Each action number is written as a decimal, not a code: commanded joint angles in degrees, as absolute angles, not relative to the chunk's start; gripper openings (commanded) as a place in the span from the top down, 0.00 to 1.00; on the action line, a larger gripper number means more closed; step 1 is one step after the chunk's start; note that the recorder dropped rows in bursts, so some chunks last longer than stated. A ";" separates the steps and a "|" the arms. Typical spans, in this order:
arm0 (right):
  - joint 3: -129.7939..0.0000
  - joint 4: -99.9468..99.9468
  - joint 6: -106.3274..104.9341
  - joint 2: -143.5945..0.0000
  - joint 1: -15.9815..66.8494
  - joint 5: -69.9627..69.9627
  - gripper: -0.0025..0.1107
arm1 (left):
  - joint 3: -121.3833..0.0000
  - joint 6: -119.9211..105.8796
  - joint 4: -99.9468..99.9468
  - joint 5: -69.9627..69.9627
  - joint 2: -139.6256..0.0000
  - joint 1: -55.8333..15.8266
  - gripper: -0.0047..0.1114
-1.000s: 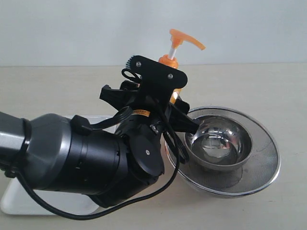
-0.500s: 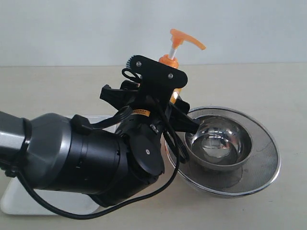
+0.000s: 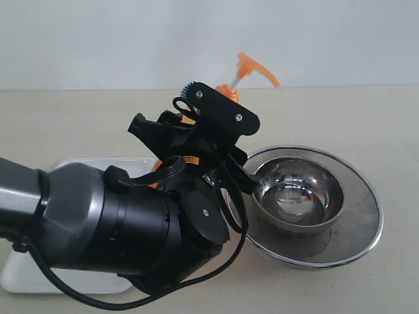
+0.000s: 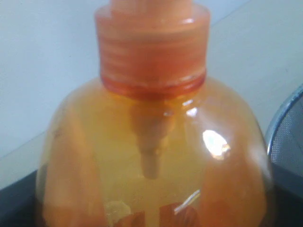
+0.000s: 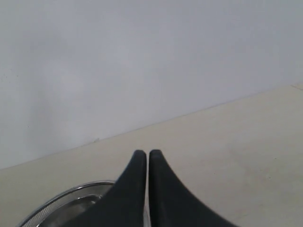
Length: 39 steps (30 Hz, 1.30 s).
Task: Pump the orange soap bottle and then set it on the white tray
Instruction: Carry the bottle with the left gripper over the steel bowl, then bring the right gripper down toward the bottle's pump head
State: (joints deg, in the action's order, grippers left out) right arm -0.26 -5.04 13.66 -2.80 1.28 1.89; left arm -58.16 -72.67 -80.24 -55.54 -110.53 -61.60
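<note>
The orange soap bottle (image 3: 230, 90) is tilted, its pump head (image 3: 254, 67) leaning right above my left arm's wrist. My left gripper (image 3: 196, 154) is shut on the bottle's body, which the arm mostly hides in the exterior view. In the left wrist view the bottle's shoulder and collar (image 4: 151, 142) fill the frame, with a dark finger (image 4: 14, 208) at its side. The white tray (image 3: 91, 163) lies to the left, largely covered by the arm. My right gripper (image 5: 148, 153) is shut on nothing, above the tabletop; the exterior view does not show it.
A round steel bowl (image 3: 298, 196) sits in a mesh strainer (image 3: 363, 219) just right of the bottle and the left gripper. Its rim also shows in the right wrist view (image 5: 66, 196). A pale wall stands behind the beige table.
My left arm has tilted nearly in place with the bottle in its grip. The bottle, upright before, now leans with its pump head lower and to the right.
</note>
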 commanded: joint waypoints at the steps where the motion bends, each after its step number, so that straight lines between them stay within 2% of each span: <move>1: -4.50 -5.25 12.86 -8.45 1.18 1.91 0.98 | -58.02 -68.48 -81.44 -55.63 -110.60 -62.59 0.92; 5: -11.42 -5.25 10.97 -16.17 1.75 5.22 0.98 | -58.02 -63.60 -76.24 -56.15 -110.60 -65.16 0.92; 9: -19.07 -5.25 4.04 -25.33 8.85 5.11 0.98 | -58.02 -60.98 -76.04 -58.50 -110.60 -65.32 0.92; 12: -25.85 -5.25 -2.22 -33.69 17.19 4.80 0.98 | -58.02 -60.79 -75.80 -60.01 -110.60 -65.32 0.92; 17: -33.05 -5.15 -13.53 -43.04 23.19 5.20 0.98 | -58.02 -60.79 -75.80 -60.01 -110.60 -65.32 0.92; 24: -43.75 -5.15 -18.53 -53.38 24.43 7.45 0.98 | -58.02 -60.79 -75.80 -60.01 -110.60 -65.32 0.92; 31: -54.08 -7.18 -25.37 -61.30 24.43 19.79 0.98 | -58.02 -60.79 -75.80 -60.01 -110.60 -65.32 0.92; 39: -63.37 -20.49 -49.08 -67.86 24.43 30.14 0.98 | -58.02 -60.79 -75.80 -59.90 -110.60 -65.32 0.92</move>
